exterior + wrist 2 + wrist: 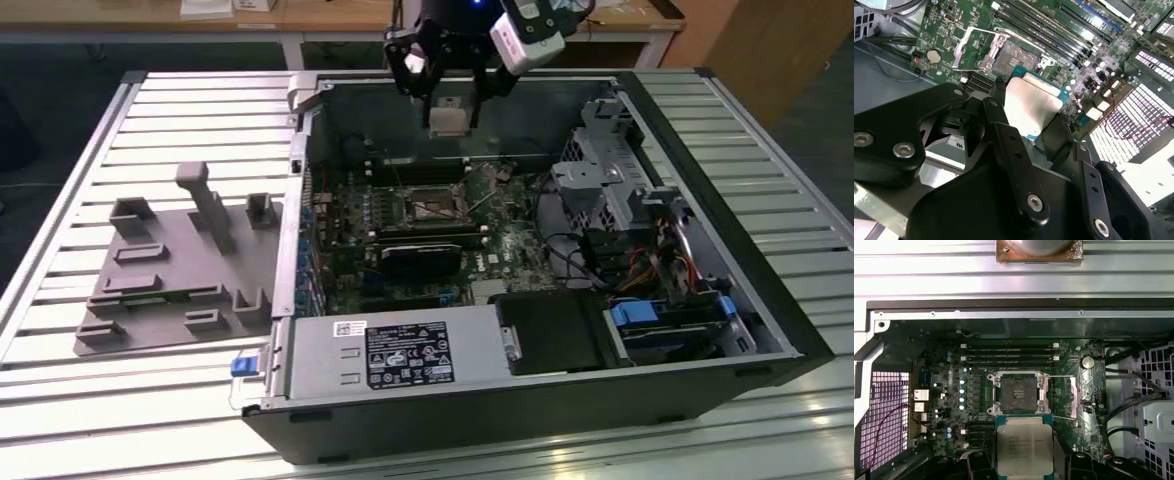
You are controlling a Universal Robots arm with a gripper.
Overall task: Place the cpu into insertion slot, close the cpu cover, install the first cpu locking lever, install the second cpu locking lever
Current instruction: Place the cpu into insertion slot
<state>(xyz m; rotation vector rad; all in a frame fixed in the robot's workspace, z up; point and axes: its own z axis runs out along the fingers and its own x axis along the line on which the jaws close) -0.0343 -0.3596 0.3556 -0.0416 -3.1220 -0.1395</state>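
Slats of pale metal make up the bench [200,110], and it carries 1 open computer case [534,420] lying on its side, with 1 grey moulded tray [160,270] beside it on the exterior view's left. Behind the bench there's dark floor [54,80] and 1 wooden table [267,20] along the back of the room.

Up over the far wall of the case hangs the 1 arm, and its tool [451,98] is clamped on the cpu [450,122], 1 dark finger on each side of the chip. The cpu is in the air, clear of the green board [514,255] and well above it.

In the first wrist view the cpu [1024,447] shows its pale metal top. The insertion slot [1016,394] sits just beyond it, dark in the centre and with no chip in it. So that's 1 chip and 1 socket, still apart.

The cpu cover [1064,397] is 1 thin silver frame, swung open to the side of the socket. The second wrist view gives the same 3: cpu [1031,105] between the black fingers [1004,130], slot [1016,55] beyond, cover [976,47] flipped back.

At the near edge of the case sits 1 grey power supply box [387,355].
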